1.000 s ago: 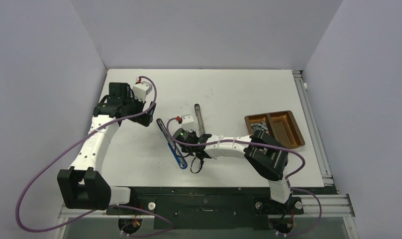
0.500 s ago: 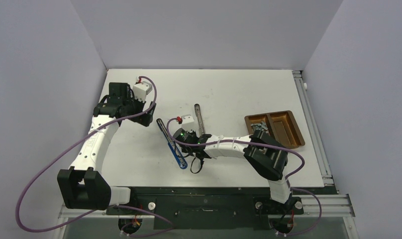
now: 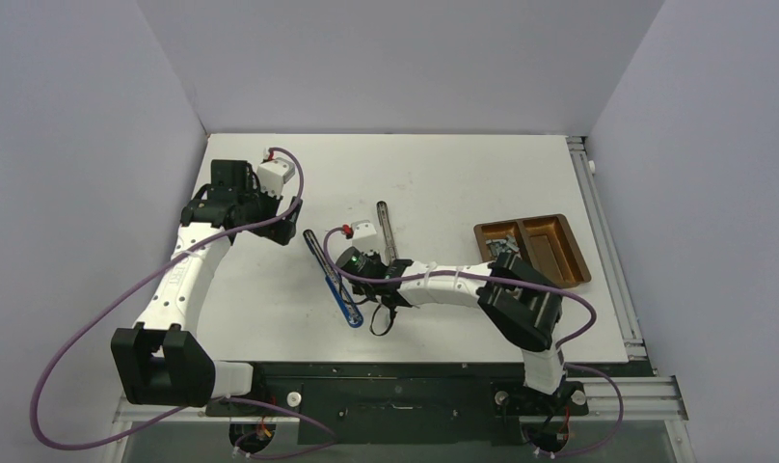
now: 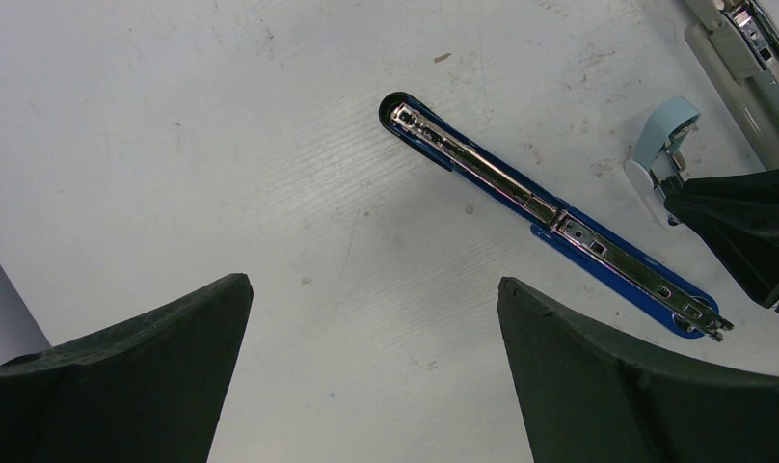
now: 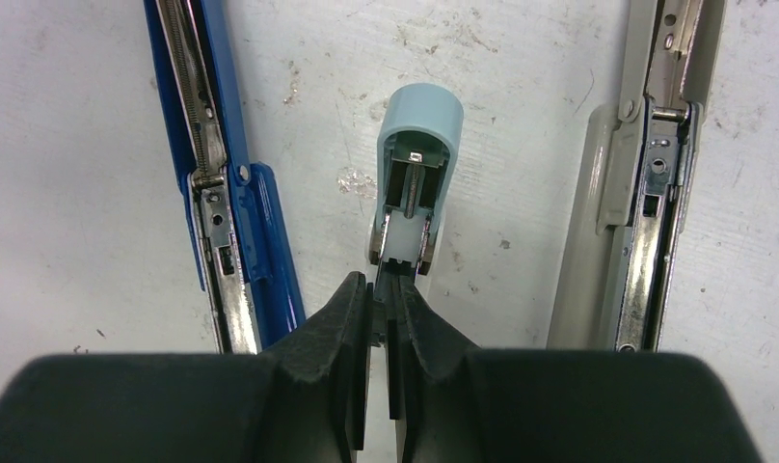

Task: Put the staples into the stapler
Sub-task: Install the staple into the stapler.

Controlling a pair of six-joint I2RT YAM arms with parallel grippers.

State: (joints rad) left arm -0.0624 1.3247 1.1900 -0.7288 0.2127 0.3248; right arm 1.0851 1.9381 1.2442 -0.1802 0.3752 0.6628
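Starting at the left, the left claw (image 4: 371, 285) hangs over the far-left part of the white table (image 3: 463, 174) with its jaws spread wide. Both fingers (image 4: 125, 376) are clear of every object.

To its right lies the blue stapler (image 4: 550, 212). It is folded open flat with its metal channel facing up, and it runs from far-left to near-right.

Just right of it sits the small pale blue stapler (image 5: 419, 145), its inside facing up and its rounded end pointing away from the right claw (image 5: 388, 287). That claw is nearly closed, with its tips slightly apart against the near end of this small stapler. Whether anything is pinched between the tips cannot be told.

Just right of the small stapler lies the grey stapler (image 5: 646, 174), folded open flat and roughly parallel to the blue one.

Well to the right stands the brown tray (image 3: 559, 253), divided into two compartments. The staples (image 3: 502, 247) lie as a silvery cluster in the near corner of its left compartment. They are partly hidden by the right arm (image 3: 453, 282) and well apart from all three staplers.
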